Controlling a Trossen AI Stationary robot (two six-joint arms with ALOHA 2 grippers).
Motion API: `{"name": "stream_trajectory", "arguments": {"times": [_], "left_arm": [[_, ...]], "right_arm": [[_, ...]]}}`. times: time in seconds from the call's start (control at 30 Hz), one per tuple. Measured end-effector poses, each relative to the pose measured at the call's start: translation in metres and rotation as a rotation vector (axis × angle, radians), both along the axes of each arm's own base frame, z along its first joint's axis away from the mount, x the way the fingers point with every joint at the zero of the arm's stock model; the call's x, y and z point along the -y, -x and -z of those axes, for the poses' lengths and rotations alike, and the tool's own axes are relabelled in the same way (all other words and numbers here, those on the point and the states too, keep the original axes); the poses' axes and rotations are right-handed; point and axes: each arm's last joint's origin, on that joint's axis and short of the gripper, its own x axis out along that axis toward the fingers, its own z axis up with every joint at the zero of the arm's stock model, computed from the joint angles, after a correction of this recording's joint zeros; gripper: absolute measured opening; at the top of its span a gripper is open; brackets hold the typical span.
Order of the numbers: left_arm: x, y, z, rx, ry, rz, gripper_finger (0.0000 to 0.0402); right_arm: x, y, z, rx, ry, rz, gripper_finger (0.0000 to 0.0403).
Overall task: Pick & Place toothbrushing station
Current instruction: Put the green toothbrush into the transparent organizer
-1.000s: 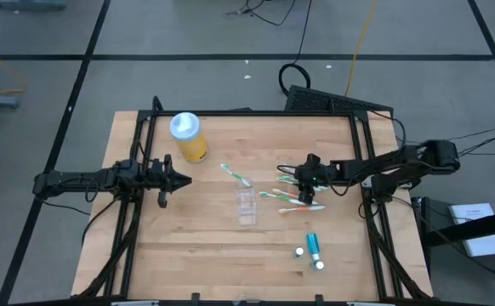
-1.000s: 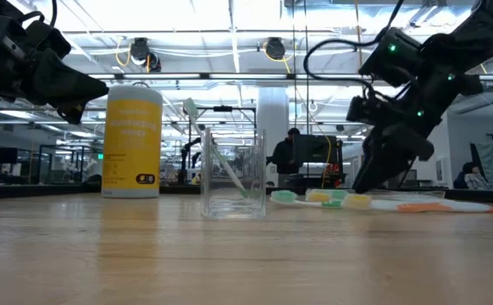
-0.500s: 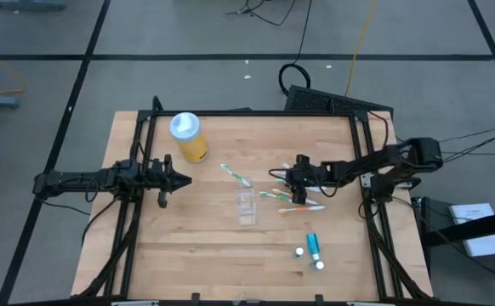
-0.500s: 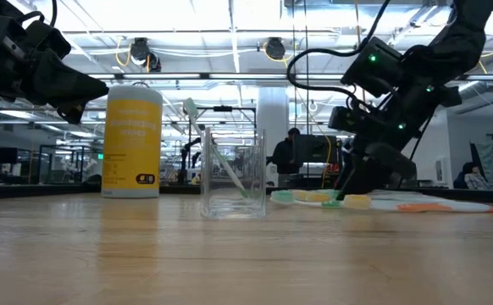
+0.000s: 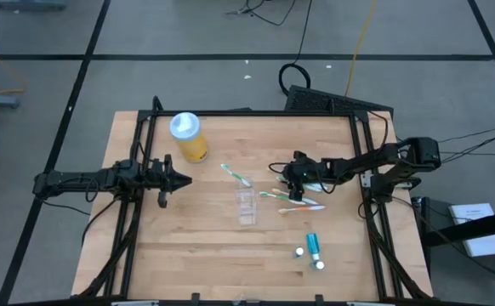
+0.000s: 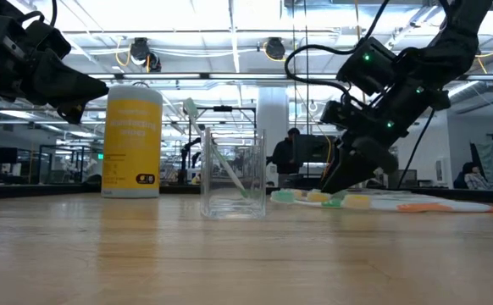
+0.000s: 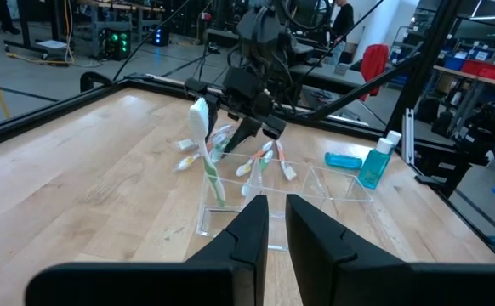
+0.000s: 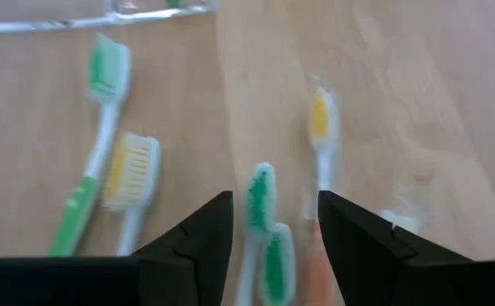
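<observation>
A clear plastic cup (image 5: 246, 206) stands mid-table with one green-and-white toothbrush (image 6: 221, 161) leaning in it, head up. Several green, orange and white toothbrushes (image 5: 292, 201) lie flat to the cup's right. My right gripper (image 8: 269, 217) is open and low over them, with its fingers on either side of two green-bristled heads (image 8: 260, 191); I cannot tell if it touches them. Small teal white-capped tubes (image 5: 313, 246) sit nearer the front right. My left gripper (image 5: 179, 179) is shut and empty, held above the table's left side.
A yellow bottle with a pale blue lid (image 5: 188, 138) stands at the far left. Bare wood lies in front of the cup and along the near edge. The black frame rails (image 5: 366, 144) run along the table's sides.
My right gripper has moved toward the table's left, toward the toothbrush heads and the cup, staying low over the table. The toothbrushes and the cup have kept their places.
</observation>
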Motion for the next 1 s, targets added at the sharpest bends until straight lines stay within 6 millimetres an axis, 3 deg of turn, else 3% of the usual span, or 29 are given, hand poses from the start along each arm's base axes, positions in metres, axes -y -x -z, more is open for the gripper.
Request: {"name": "stream_trajectory", "arguments": {"times": [0.47,0.73,1.0], "left_arm": [[0.000,0.000,0.000,0.000,0.000,0.000,0.0049],[0.000,0.000,0.000,0.000,0.000,0.000,0.0049],[0.000,0.000,0.000,0.000,0.000,0.000,0.0049]], "right_arm": [[0.000,-0.008,-0.003,0.025,-0.016,-0.015,0.0164],[0.001,-0.023,0.017,-0.046,-0.025,-0.050,0.0164],[0.001,-0.013,0.013,-0.126,-0.027,-0.027,0.0164]]}}
